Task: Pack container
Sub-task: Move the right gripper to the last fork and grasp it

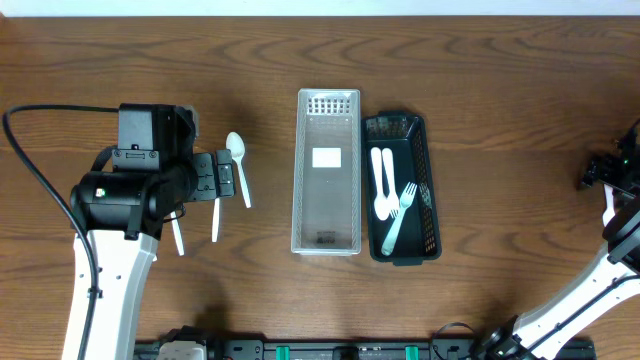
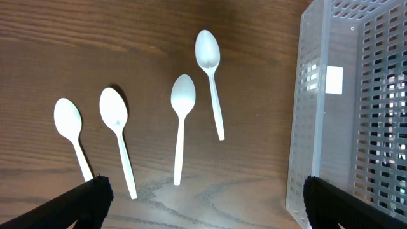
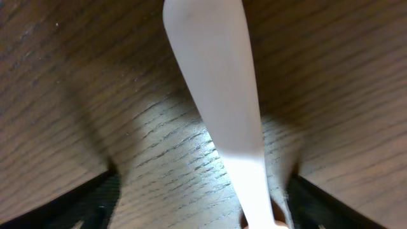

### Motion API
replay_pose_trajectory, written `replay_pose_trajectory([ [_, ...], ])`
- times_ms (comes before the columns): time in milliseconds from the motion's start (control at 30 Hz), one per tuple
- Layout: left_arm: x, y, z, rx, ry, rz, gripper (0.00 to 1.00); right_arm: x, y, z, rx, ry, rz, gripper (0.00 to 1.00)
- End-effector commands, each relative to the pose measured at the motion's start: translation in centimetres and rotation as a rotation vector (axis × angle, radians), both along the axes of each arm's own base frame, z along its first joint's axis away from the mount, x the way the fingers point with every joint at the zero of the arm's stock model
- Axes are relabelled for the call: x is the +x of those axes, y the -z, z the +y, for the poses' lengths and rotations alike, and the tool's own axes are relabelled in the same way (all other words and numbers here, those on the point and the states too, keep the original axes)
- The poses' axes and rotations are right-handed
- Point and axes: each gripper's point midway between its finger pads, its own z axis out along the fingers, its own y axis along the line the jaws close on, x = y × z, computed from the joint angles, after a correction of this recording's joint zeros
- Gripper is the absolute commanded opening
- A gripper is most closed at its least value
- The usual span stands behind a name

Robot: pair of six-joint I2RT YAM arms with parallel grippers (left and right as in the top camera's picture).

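**Overhead view:** the left arm (image 1: 130, 190) covers the bowls of two spoons (image 1: 215, 222), so only their handles show. The right arm (image 1: 620, 230) is cut by the frame edge.

**Left wrist view:** the clear bin (image 2: 318, 127) runs off the right and bottom edges. The leftmost spoon (image 2: 68, 121) ends behind a finger (image 2: 82, 203).

**Right wrist view:** a white utensil (image 3: 222, 108) is blurred, both ends cropped, type indeterminate.

Overhead top-down, left wrist near, sharing spoons (image 2: 182, 92)

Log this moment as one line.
left gripper: open, over four white spoons | right gripper: open, straddling white utensil handle | black basket: holds white cutlery | clear basket: no cutlery
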Motion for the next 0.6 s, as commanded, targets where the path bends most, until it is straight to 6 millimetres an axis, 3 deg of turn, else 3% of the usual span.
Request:
replay_pose_trajectory([
  [0, 0.23, -0.45, 0.25, 0.008, -0.007, -0.010, 0.98, -0.45, 1.44, 0.29, 0.048, 0.011, 0.008, 0.68],
  [267, 0.23, -0.45, 0.25, 0.008, -0.007, -0.010, 0.98, -0.65, 1.40, 0.53, 0.056, 0.047, 0.017, 0.25],
  [433, 0.23, -0.45, 0.25, 0.008, -0.006, -0.010, 0.98, -0.74, 1.37, 0.76, 0.059, 0.086, 0.026, 0.24],
  [467, 0.23, -0.45, 0.26, 0.008, -0.007, -0.010, 0.98, -0.75, 1.35, 0.89, 0.062, 0.085, 0.029, 0.18],
  [567, 0.23, -0.45, 0.25, 0.008, -0.006, -0.010, 0.98, -0.66, 1.29, 1.22, 0.063, 0.111, 0.035, 0.15],
])
